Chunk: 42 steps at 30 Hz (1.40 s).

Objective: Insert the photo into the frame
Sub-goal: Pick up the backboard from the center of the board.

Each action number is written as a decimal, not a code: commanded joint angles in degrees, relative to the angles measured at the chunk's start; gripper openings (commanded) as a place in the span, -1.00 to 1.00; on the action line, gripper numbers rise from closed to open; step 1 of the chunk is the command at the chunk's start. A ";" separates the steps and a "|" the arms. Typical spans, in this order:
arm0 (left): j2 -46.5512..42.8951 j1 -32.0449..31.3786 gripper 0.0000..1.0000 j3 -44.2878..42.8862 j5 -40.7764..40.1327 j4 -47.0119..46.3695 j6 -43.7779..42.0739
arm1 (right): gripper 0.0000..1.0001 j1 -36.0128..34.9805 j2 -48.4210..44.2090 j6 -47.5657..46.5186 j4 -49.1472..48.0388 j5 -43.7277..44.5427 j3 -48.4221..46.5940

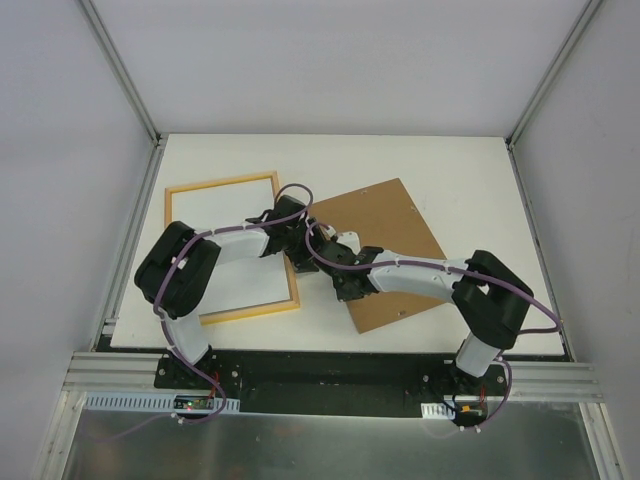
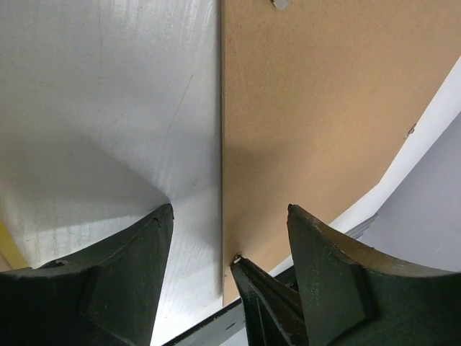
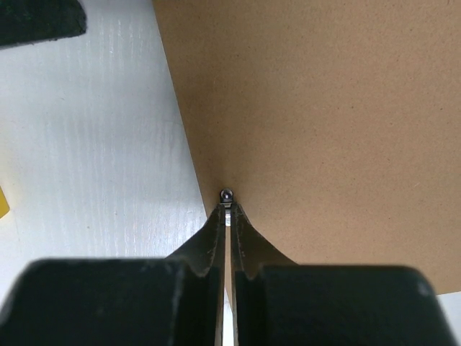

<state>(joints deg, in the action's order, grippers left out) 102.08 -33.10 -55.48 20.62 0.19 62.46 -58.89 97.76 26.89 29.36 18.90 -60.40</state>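
While the left claw (image 2: 227, 215) hangs open above the backing panel (image 2: 324, 108), the right claw (image 3: 227, 207) sits closed at its edge.

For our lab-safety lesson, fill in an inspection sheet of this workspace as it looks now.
Surface: white table, flat.
Job's things: thin wood-coloured rectangular frame lies flat at left; white sheet inside, probably the photo face down.
Backing: brown hardboard panel, angled, right of the frame.
Grippers: left gripper open above the panel's edge; right gripper shut at that edge.
Cables: purple cables loop along both arms.
Surroundings: grey walls; aluminium rail at the near edge.
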 commanded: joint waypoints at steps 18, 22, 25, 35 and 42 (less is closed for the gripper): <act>4.53 -1.88 0.27 1.25 5.13 -15.64 4.69 | -0.99 0.27 -7.05 -1.32 4.30 0.44 -4.02; 4.97 -1.88 0.21 2.22 5.66 -20.21 6.18 | -0.99 0.27 -8.45 -1.76 4.74 0.35 -4.20; 4.88 -1.88 0.09 2.40 6.01 -22.77 6.71 | -0.99 0.18 -9.33 -1.58 5.18 0.79 -4.11; 6.37 -1.79 -0.58 -0.32 8.55 -24.36 5.75 | -0.93 0.36 -11.36 -4.13 5.53 -0.08 -3.76; 7.08 -1.18 -1.00 -3.84 10.93 -22.60 4.35 | 0.48 0.62 -16.70 -7.56 7.63 0.70 -2.97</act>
<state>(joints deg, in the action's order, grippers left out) 108.53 -34.44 -56.95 30.65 -25.80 68.47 -58.48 86.50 21.69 34.06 18.92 -62.57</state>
